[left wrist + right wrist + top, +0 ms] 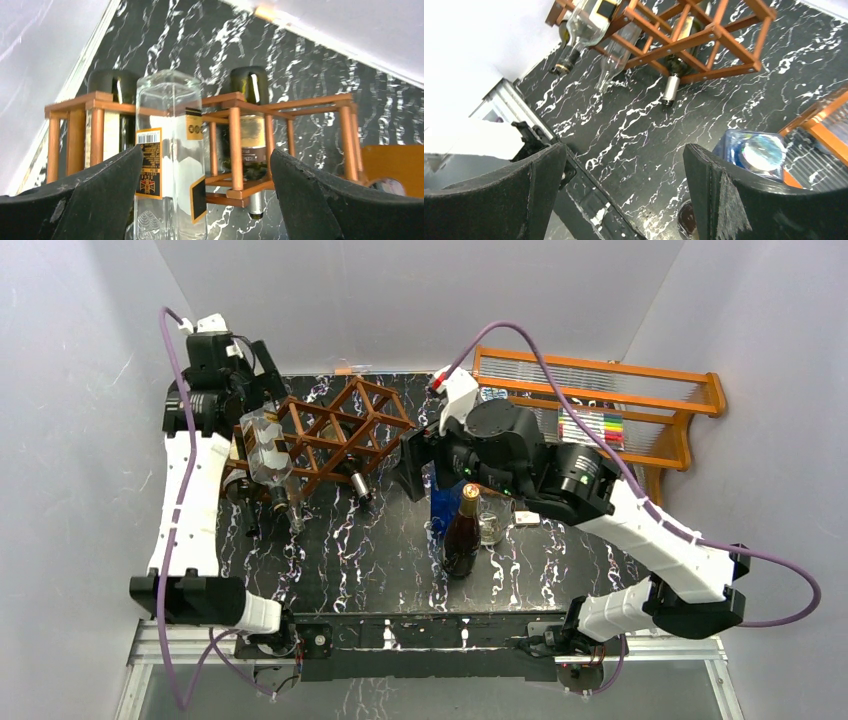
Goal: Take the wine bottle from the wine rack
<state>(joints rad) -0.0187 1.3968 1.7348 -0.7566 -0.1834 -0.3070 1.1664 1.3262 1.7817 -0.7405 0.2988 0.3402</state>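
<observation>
the left gripper [206, 152] sits at the far end of the wine rack [235, 150], at the end where the bottle bases show. its jaws are spread wide and grip nothing. in the left wrist view the base of a clear square bottle [170, 150] stands up between the two fingers. it is close against one finger [100, 195], and i cannot tell if they touch. a clear gap separates it from the other finger.

the rack is at the far left of the black marbled table [370, 550]. it holds four bottles lying in its cells, with their necks pointing toward the arm bases. one is the clear square bottle, and another is also clear. the other two are dark green bottles, one [112, 87] on each side [250, 85] of the clear ones.

the right gripper [623, 147] hangs over the middle of the table, beside the rack's right end. its jaws are also wide apart and hold nothing.

below the right arm there are three things close together on the table: one dark bottle [461, 540] standing upright, one blue bottle [441, 502] and one small glass [490, 527].

one orange shelf unit [600, 375] stands at the far right. a row of coloured markers [590, 427] lies on it.
</observation>
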